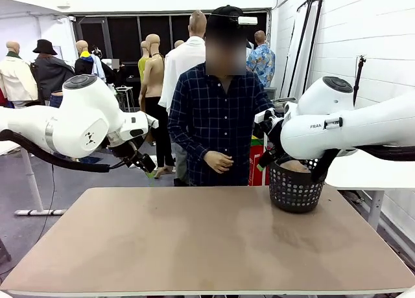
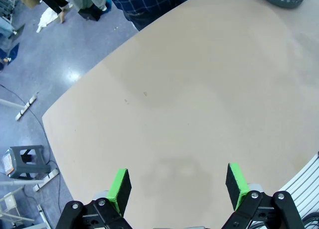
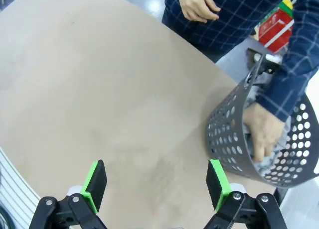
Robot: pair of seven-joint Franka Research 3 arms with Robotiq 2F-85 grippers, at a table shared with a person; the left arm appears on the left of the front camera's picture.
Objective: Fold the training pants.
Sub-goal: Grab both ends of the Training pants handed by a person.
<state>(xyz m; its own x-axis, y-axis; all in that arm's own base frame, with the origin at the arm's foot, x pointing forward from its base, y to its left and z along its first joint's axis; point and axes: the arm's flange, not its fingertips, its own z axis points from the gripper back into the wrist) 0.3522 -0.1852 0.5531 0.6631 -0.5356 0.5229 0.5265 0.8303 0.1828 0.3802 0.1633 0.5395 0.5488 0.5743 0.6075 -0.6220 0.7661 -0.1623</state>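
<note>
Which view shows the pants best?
The right wrist view: it looks into the basket, where the grey pants lie under the person's hand. In the front and left wrist views the basket's wall hides them.

Probably a robotics lab or test hall: white robot arms [image 1: 84,120] flank a beige table [image 1: 194,240], with a painted block wall [image 1: 363,39], a glossy grey floor [image 2: 65,55] and a step stool [image 2: 25,158].
</note>
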